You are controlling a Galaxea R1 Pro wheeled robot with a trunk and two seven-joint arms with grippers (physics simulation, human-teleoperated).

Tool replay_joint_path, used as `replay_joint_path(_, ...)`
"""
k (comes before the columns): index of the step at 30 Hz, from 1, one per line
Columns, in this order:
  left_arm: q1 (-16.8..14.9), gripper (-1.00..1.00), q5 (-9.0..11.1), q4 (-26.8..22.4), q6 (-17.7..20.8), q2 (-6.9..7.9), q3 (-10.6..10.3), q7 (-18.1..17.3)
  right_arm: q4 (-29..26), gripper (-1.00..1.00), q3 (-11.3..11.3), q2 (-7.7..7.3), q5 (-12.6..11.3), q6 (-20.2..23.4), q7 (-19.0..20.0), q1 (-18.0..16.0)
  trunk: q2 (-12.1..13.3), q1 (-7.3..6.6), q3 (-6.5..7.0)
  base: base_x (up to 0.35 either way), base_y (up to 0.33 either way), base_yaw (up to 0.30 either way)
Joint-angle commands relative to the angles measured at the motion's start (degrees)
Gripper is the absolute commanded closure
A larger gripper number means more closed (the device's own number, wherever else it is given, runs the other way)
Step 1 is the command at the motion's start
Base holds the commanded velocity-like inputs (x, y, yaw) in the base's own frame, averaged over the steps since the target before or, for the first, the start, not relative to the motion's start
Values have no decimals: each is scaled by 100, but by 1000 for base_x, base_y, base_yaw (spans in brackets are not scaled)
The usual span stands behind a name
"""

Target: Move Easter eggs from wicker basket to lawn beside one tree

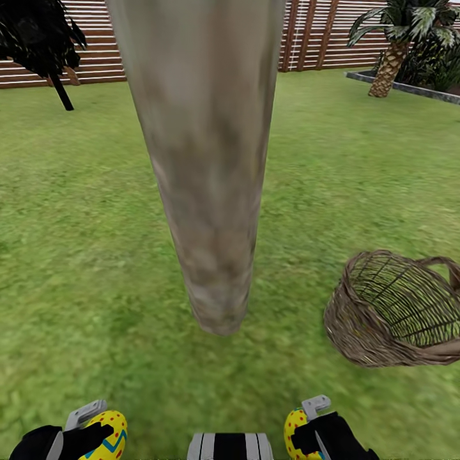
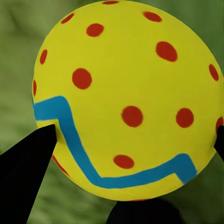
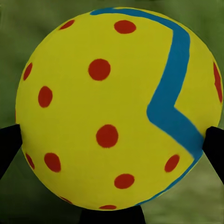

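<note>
The tree's thick grey-tan trunk rises from the lawn right in front of me. The brown wicker basket lies tipped on the grass to the trunk's right, and its visible inside holds nothing. My left gripper is shut on a yellow Easter egg with red dots at the lower left. That egg is pinched between black fingertips. My right gripper is shut on a second egg, also seen close up. A third egg is out of view.
A brown slat fence runs along the back of the garden. A black-leaved tree stands at the far left. A palm grows at the far right beside a kerbed bed. Open grass lies around the trunk.
</note>
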Motion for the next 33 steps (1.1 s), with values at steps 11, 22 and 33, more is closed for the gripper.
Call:
replay_joint_path(11, -3, 100, 35, -12, 33, -5, 16, -12, 52, 100, -2, -2, 66, 29, 36, -3, -3, 3, -28, 0, 0, 0)
replay_joint_path(22, -3, -100, 44, -41, 24, -3, 64, -13, 52, 100, -22, -10, 66, 29, 36, -4, -3, 3, -28, 0, 0, 0)
replay_joint_path(33, -3, -100, 46, -8, 29, -12, 55, -5, 43, -100, -33, -11, 66, 15, 36, -2, 1, -5, 39, 0, 0, 0)
